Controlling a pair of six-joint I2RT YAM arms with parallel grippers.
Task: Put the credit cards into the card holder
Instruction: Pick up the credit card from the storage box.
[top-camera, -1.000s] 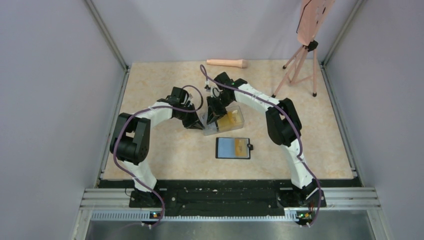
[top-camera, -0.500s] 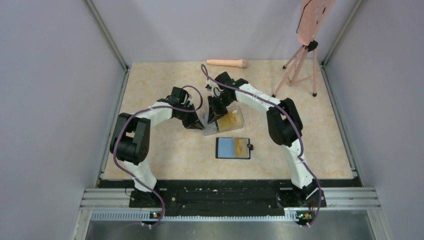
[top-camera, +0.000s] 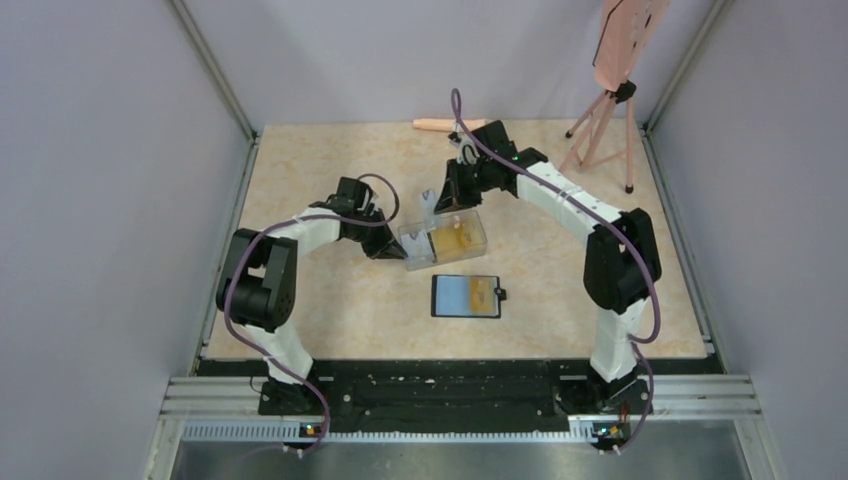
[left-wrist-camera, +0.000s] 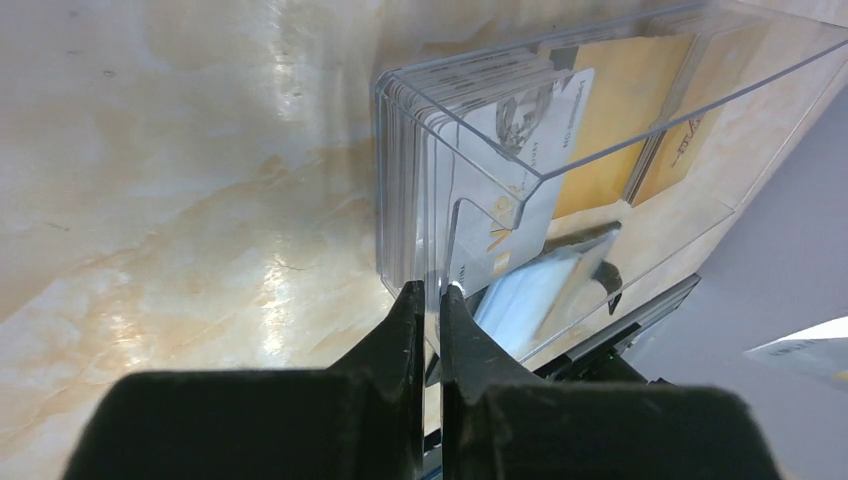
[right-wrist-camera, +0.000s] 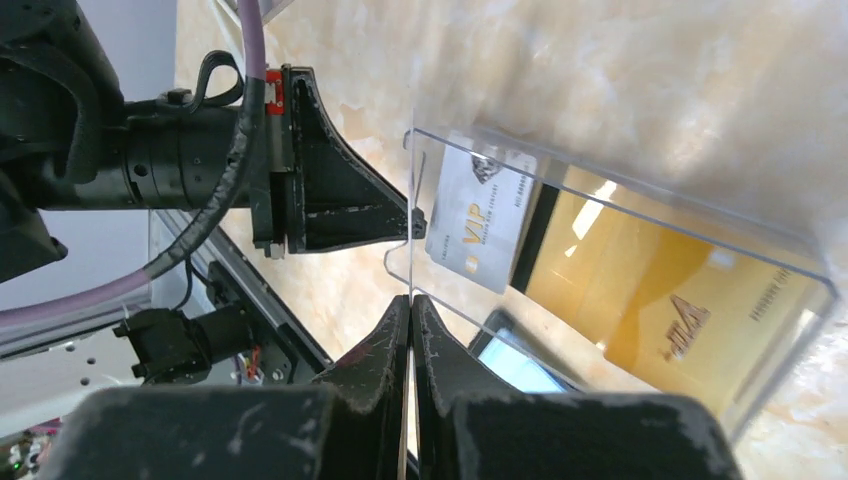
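Note:
A clear plastic box (top-camera: 447, 240) lies mid-table with yellow-orange credit cards (right-wrist-camera: 650, 290) and a grey-white card (right-wrist-camera: 478, 225) inside. My left gripper (top-camera: 398, 250) is shut on the box's left end wall, which the left wrist view (left-wrist-camera: 430, 288) shows pinched between the fingers. My right gripper (top-camera: 437, 200) is above the box's far left corner, shut on one grey-white card (top-camera: 428, 204) held edge-on (right-wrist-camera: 411, 298). The black card holder (top-camera: 466, 296) lies open in front of the box, blue-grey inside up with a yellow patch.
A pink cylinder (top-camera: 440, 125) lies at the back edge. A pink tripod with a board (top-camera: 605, 110) stands at the back right. Grey walls close in the table on both sides.
My right gripper has risen out of the box and moved back and to the right, taking a grey-white card with it. My left gripper has stayed on the box wall.

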